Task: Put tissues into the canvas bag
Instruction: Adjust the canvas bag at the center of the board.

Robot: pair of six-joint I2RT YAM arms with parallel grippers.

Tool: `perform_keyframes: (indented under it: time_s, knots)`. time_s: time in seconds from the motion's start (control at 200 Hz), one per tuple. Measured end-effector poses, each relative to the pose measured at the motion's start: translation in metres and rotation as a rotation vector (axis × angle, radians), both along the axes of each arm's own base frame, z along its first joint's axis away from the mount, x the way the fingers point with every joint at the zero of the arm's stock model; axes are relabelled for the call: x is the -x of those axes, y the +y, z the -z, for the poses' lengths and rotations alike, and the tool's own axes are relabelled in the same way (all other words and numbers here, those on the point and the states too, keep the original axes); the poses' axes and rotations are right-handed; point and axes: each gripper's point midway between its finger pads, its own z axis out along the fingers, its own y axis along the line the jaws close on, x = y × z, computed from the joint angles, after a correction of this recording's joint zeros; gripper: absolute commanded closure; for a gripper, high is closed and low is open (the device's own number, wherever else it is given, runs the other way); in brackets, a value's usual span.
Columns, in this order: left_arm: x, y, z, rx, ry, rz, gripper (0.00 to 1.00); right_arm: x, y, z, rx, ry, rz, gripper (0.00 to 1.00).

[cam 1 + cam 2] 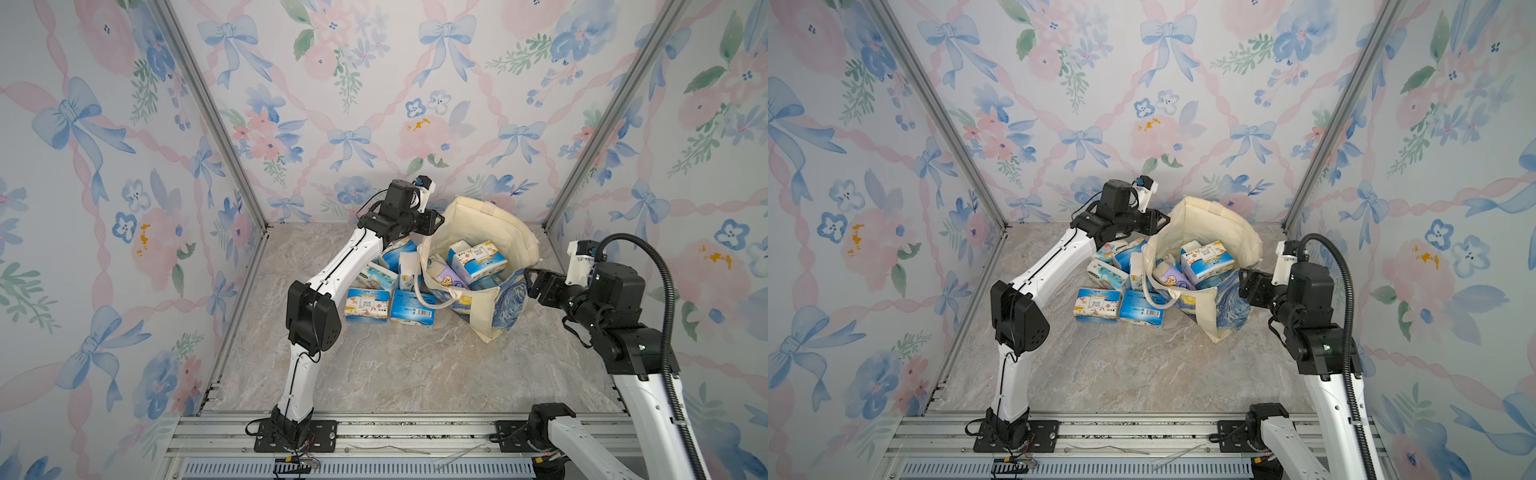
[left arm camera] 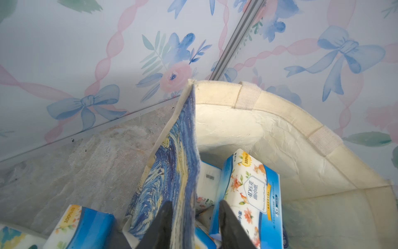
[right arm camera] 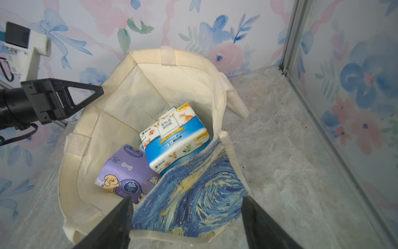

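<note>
My left fingers [image 2: 163, 226] straddle a side wall of the bag [image 2: 258, 133] at its rim. One is on the painted outside, the other inside the mouth next to a blue pack [image 2: 245, 189]. They stand a little apart with the cloth between them. The outer one seems to touch the print, though the view is too close for me to be sure. I see a gap on the inner side, so nothing is pinched.

My right fingers [image 3: 114, 226] are spread wide and hold nothing. They hover just beside the bag's painted side, at its right edge.

In both top views the bag [image 1: 478, 220] stands open near the back of the bench [image 1: 395, 365], mouth up, its cream lining showing. Inside, the blue pack [image 3: 174, 138] lies on top with a lavender pack [image 3: 125, 174] touching it; at least one more shows underneath, mostly hidden.

The other tissues [image 1: 392, 270] sit in a heap on the bench just left of the bag, against its side. Two of them [image 1: 368, 305] lie flat at the front of the heap. One handle [image 1: 419, 295] droops out over the heap.
</note>
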Motion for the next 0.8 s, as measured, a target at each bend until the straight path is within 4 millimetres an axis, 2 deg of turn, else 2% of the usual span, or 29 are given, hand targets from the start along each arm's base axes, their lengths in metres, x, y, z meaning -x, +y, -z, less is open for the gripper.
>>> perform_keyframes:
  time_s: [0.08, 0.275, 0.39, 0.625, 0.8]
  knots:
    - [-0.006, -0.003, 0.002, -0.015, -0.011, -0.006, 1.00, 0.005, -0.005, 0.026, -0.022, 0.070, 0.020, 0.29]
    - [-0.012, -0.002, 0.002, -0.037, -0.020, -0.018, 1.00, 0.014, -0.016, 0.065, -0.059, 0.158, 0.088, 0.33]
    - [-0.015, -0.001, 0.002, -0.041, -0.022, -0.030, 1.00, 0.012, -0.017, 0.098, -0.084, 0.224, 0.111, 0.37]
    - [-0.021, 0.006, 0.003, -0.060, -0.027, -0.071, 1.00, -0.015, -0.015, 0.175, -0.148, 0.385, 0.140, 0.39]
    - [-0.024, 0.014, 0.005, -0.082, -0.029, -0.114, 1.00, -0.046, -0.016, 0.181, -0.157, 0.361, 0.145, 0.39]
